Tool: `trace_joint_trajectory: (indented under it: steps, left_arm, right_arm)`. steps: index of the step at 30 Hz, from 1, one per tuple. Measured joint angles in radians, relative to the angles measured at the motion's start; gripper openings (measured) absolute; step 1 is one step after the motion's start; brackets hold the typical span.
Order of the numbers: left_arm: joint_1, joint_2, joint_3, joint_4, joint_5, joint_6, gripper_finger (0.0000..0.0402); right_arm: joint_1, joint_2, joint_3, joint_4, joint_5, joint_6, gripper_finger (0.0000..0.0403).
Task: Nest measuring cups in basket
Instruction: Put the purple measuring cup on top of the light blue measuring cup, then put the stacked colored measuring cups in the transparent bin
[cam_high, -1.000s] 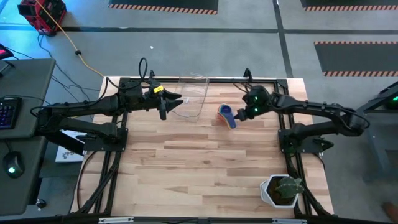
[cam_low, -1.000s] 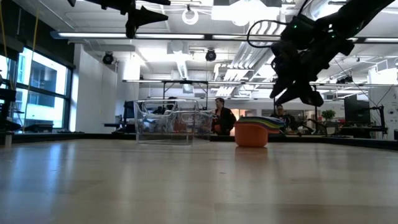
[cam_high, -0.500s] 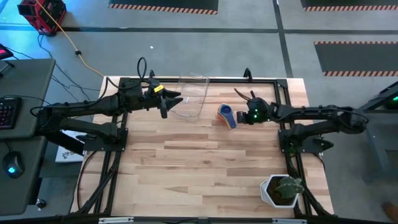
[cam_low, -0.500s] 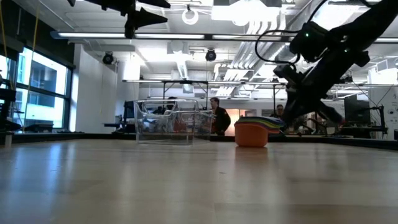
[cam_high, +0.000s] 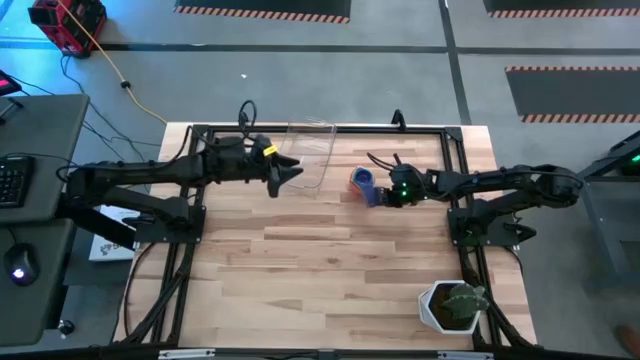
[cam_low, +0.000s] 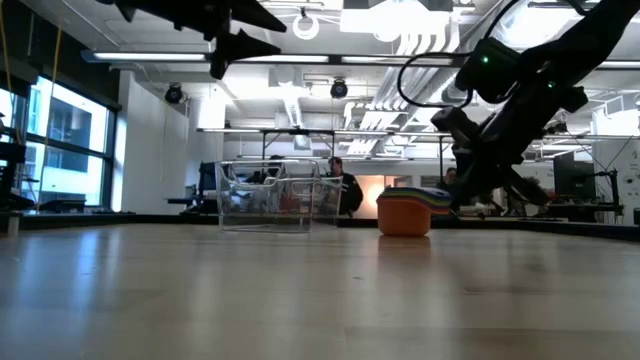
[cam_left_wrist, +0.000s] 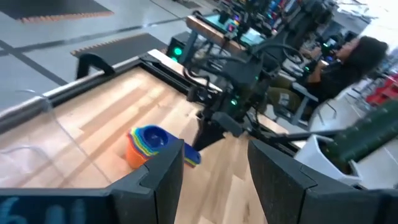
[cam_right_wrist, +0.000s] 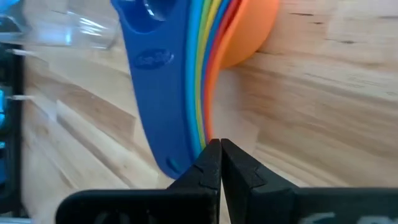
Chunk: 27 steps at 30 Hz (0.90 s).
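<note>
Right hand at the handles of the stacked measuring cups, left hand hanging over the basket.

I see the measuring cups (cam_high: 364, 184) nested in one stack, blue on top and orange outermost, standing on the worktop (cam_high: 320, 270) near its far edge, just beside the clear basket (cam_high: 310, 155) and outside it. My right hand (cam_high: 383, 192) sits low on the side of the stack away from the basket, its fingers (cam_right_wrist: 214, 163) pressed together with their tips right at the ends of the fanned handles; I cannot tell whether they touch. My left hand (cam_high: 290, 172) hangs high above the worktop over the basket's near part, fingers (cam_left_wrist: 155, 177) spread and holding nothing. A potted plant (cam_high: 452, 305) stands at the near right corner.
</note>
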Motion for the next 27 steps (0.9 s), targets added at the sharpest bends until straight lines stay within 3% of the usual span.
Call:
trace_joint_trajectory:
  steps: [18,27]
  left_arm:
    - [0.023,-0.035,0.0,-0.025,0.103,0.016,0.017]
    - [0.091,-0.224,0.016,-0.132,0.107,0.053,0.017]
  right_arm:
    - [0.025,-0.006,0.001,-0.019,-0.007,0.018,0.0]
    - [-0.037,-0.235,0.001,-0.272,0.022,-0.028,0.0]
